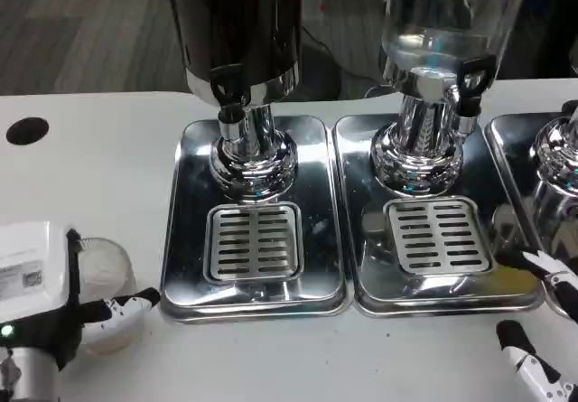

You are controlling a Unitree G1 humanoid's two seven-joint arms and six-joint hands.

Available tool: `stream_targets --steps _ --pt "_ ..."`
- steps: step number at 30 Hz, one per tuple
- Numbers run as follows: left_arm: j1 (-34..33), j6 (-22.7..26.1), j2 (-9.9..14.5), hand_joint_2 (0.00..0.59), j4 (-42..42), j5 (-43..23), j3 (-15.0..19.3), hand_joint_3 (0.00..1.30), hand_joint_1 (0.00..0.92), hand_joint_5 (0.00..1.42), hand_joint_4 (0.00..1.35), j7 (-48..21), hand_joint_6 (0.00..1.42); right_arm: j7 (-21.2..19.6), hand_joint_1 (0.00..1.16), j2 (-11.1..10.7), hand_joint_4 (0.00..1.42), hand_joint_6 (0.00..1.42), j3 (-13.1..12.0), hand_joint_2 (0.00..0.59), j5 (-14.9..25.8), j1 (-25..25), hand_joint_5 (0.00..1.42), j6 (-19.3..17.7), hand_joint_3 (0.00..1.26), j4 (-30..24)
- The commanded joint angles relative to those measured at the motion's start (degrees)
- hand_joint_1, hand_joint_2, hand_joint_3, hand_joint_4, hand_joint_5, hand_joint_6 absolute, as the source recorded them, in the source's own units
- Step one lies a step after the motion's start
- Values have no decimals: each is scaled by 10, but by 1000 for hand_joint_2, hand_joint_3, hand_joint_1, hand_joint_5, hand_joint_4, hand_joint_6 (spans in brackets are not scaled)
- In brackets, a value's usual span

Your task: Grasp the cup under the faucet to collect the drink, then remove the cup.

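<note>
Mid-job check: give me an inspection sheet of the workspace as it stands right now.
Surface: white table, one dark round hole.
Job's things: clear cup on table left of trays; dark dispenser's faucet over grate, nothing under it.
Clutter: clear dispenser, third dispenser, each on a steel tray.
Hands: left hand around cup; right hand holds nothing.
Cables: dark one on floor beyond table.
Surroundings: grey floor beyond table.

One head cam, mounted high, looking steeply down and forward across the white table [108, 149]. Close range: drip trays [255, 217] sit mid-frame, dispenser tanks [239, 23] are cropped by the top edge. Floor shows upper left, beyond the table's far edge.
</note>
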Motion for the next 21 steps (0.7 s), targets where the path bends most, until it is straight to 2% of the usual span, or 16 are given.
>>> stream_targets --steps 1,13,21 --pt "2 1 3 93 6 0 0 587 386 960 652 36 1237 2 556 2 137 0 3 380 -1 -4 83 -3 252 8" --pt "11 -3 0 78 -15 -18 6 654 417 1009 712 68 1286 2 552 5 132 0 13 377 -7 -6 83 -3 243 11" --pt "10 -11 1 71 -73 -33 17 668 426 1021 721 53 1311 4 547 4 132 0 15 374 -4 -6 83 -8 241 15"
